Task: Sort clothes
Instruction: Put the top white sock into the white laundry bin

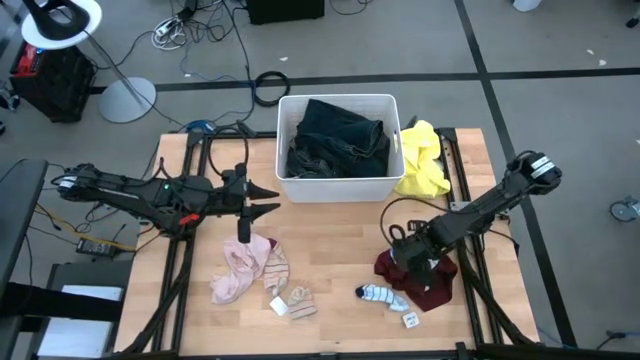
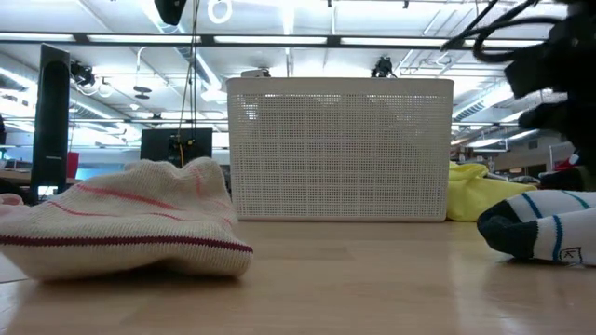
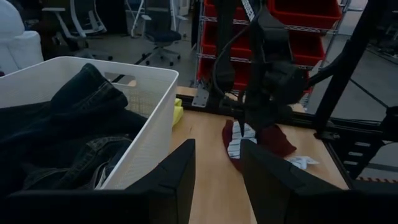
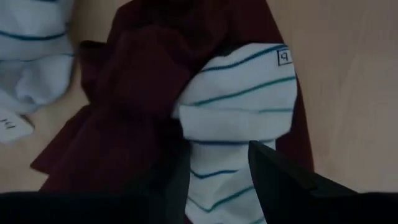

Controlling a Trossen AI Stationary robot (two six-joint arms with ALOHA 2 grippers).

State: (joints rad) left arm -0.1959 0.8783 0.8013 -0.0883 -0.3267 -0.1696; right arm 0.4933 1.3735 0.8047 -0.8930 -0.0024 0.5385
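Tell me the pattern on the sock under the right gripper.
White sock with thin teal stripes, best seen in the right wrist view.

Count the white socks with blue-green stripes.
2. One sock lies on the maroon garment, under the open right pincer; the other sock lies just beside that garment, on the left arm's side. More may be hidden under clothes.
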